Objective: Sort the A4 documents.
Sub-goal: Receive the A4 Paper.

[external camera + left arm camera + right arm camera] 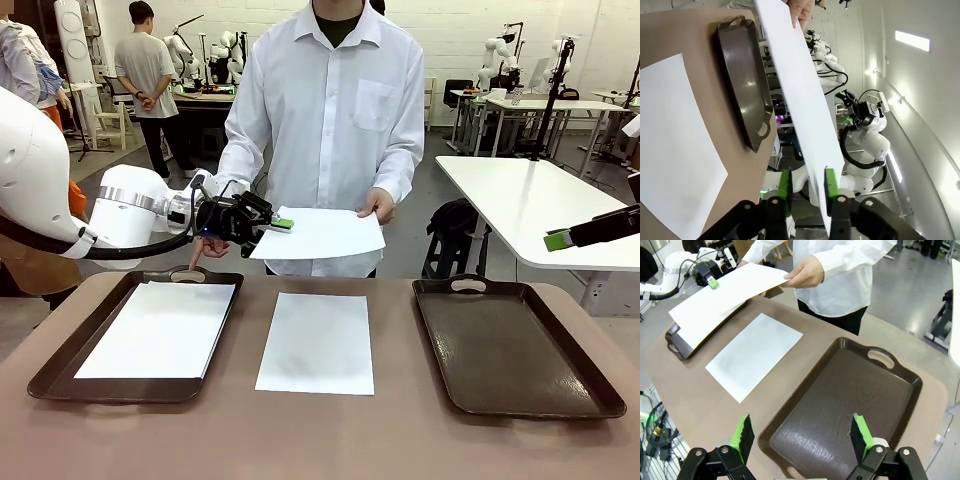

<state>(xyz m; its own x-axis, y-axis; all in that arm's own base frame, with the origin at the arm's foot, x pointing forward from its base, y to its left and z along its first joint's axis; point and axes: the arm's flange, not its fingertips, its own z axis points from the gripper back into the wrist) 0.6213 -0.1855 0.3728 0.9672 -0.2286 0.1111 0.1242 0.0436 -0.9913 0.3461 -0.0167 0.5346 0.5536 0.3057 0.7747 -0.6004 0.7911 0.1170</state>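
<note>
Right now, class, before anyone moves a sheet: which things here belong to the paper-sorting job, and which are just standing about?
Part of the job:
- passed sheet, between the person's hand and the left hand
- left tray and its sheet
- middle sheet
- right tray, empty

Just about:
- white table behind
- right hand, open and idle

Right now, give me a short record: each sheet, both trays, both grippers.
held sheet: in the air, person's hand at one edge, left gripper at the opposite edge
left gripper: pads either side of that edge, grip unclear
stored sheet: lying in left tray
middle sheet: flat on table between trays
right tray: nothing in it
right gripper: open, raised near right tray
</note>
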